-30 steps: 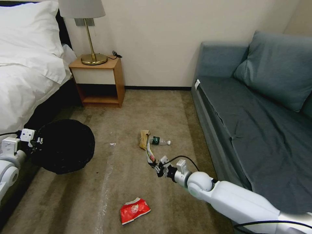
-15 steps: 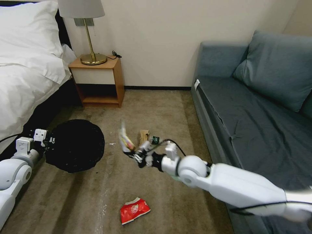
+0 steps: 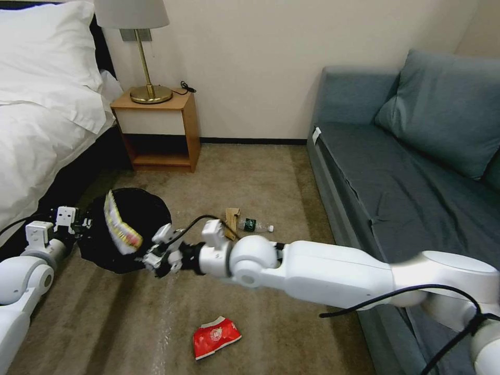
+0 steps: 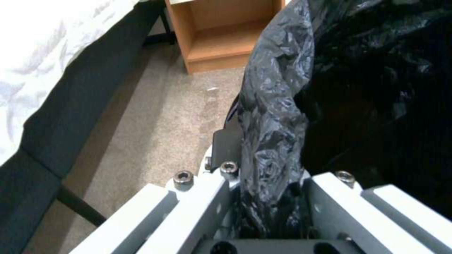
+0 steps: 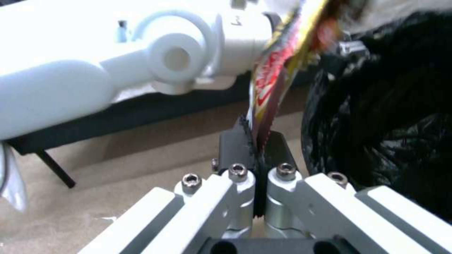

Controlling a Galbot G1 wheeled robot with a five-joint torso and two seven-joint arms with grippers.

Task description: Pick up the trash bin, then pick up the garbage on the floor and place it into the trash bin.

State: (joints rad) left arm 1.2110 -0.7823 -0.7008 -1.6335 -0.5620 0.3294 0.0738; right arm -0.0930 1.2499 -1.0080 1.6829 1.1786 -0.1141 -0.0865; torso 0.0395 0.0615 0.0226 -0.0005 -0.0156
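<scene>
While the left hand (image 3: 78, 227) is gripping the bin (image 3: 127, 229) by its rim at the left of the floor, beside the bed (image 3: 41, 130), the bin is hanging tilted with its mouth facing the room. In the left wrist view the fingers are clenched on a fold of black liner (image 4: 273, 116) at that rim. The liner is thin and slack, so it is likely to slip or bunch; the hard rim under it is the safer hold. The bin looks light. Its inside is showing as black; I cannot tell whether anything is lying in it.

Just right of the rim, the right hand (image 3: 156, 256) is grasping 1 yellow-brown wrapper (image 3: 119, 229) by its lower end, and the wrapper is standing up across the bin's mouth, not yet released. In the right wrist view the pads are pinching its edge (image 5: 266, 106). It is a light, limp, slick film, so an edge pinch is suiting it, and it may cling or flutter on release.

Farther right, 3 pieces are lying on the floor: a red bag (image 3: 216, 337) nearest the robot, a tan wrapper (image 3: 230, 221), and just beside it a clear bottle (image 3: 255, 226). The bag is crinkly and best taken at a raised edge. The bottle is stiff, smooth, and likely to roll; its middle is the place to hold.
</scene>
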